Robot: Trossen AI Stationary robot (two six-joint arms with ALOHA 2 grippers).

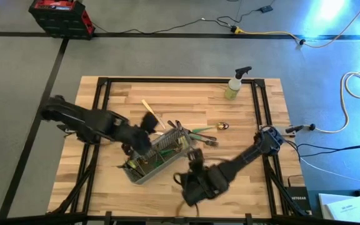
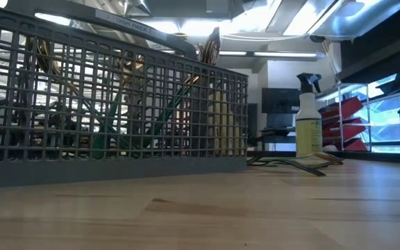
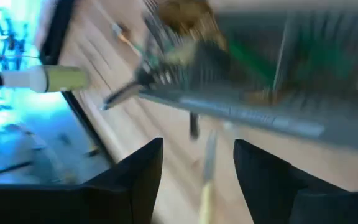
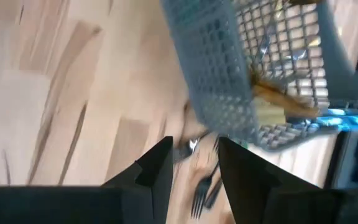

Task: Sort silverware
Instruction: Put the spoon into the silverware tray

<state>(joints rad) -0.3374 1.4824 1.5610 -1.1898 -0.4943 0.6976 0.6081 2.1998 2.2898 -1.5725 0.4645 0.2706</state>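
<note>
Left gripper (image 1: 147, 120) hovers over the grey wire-mesh caddy (image 1: 158, 156), fingers parted high above a cream-handled utensil (image 3: 207, 177). Right gripper (image 1: 195, 155) sits beside the caddy, jaws slightly apart, empty. Silverware (image 1: 202, 132) lies loose on the wooden table (image 1: 255, 187) and fills the caddy.

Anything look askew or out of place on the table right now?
Yes. The caddy sits skewed to the table edges, with loose silverware spilling past its far end. One gold spoon lies apart, toward the spray bottle.
</note>
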